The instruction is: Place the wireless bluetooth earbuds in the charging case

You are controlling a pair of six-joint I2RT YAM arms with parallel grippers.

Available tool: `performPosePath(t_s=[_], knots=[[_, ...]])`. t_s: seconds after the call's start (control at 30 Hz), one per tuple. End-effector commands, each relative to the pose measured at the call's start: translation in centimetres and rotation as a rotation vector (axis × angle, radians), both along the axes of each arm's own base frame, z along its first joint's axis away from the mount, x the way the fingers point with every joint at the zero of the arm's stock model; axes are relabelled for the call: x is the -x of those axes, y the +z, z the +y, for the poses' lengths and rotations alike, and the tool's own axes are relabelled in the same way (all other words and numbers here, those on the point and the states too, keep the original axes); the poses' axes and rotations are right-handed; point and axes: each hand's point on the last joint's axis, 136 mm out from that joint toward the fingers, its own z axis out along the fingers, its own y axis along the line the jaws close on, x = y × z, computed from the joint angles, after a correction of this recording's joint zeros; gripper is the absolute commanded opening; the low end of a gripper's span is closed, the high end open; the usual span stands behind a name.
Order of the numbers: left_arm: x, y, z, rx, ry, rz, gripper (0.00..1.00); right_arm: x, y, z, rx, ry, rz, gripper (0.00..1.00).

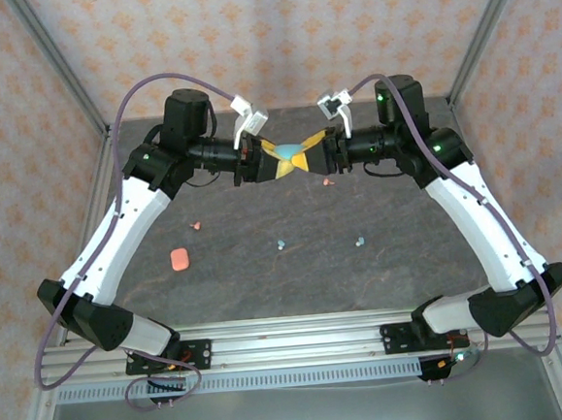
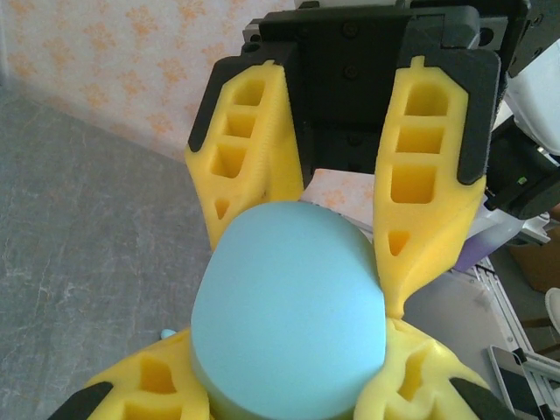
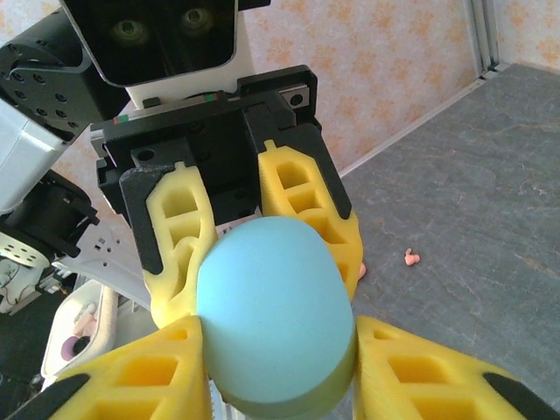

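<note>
Left gripper [image 1: 273,162] and right gripper [image 1: 308,158] both clamped the light blue charging case [image 1: 285,151] above the worktop [image 1: 267,279].

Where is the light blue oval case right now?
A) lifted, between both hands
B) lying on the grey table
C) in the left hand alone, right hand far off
A: the light blue oval case sits gripped between the left hand and the right hand, above the grey table.
</note>
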Motion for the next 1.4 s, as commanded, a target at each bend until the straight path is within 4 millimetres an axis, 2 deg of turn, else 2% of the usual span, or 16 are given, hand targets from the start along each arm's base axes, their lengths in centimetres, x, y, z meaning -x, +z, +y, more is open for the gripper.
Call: performPosePath(t_s=[0.0,0.33,0.47,0.63,0.83,1.03,1.37], knots=[[0.9,1.4,-0.1,0.022,-0.037,-0.029,0.0,-0.7,0.9,0.3,-0.02,-0.028,-0.026,0.34],[1.2,1.3,0.0,0.021,-0.041,-0.033,0.0,-3.5,3.3,0.0,-0.215,-0.111,0.145,0.35],[1.3,1.4,0.1,0.023,-0.039,-0.04,0.0,-4.7,3.3,-0.4,-0.249,-0.147,0.213,0.43],[1.4,1.5,0.0,0.024,-0.039,-0.042,0.0,-5.1,2.8,-0.6,-0.254,-0.173,0.247,0.5],[1.4,1.4,0.1,0.02,-0.029,-0.043,0.0,-4.7,2.5,-0.7,-0.252,-0.167,0.251,0.53],[1.2,1.2,0.2,0.014,-0.017,-0.042,0.0,-3.6,3.4,-0.9,-0.281,-0.139,0.211,0.65],[0.9,0.6,0.7,-0.009,0.037,-0.062,0.0,-3.1,4.1,-1.1,-0.301,-0.137,0.182,0.69]])
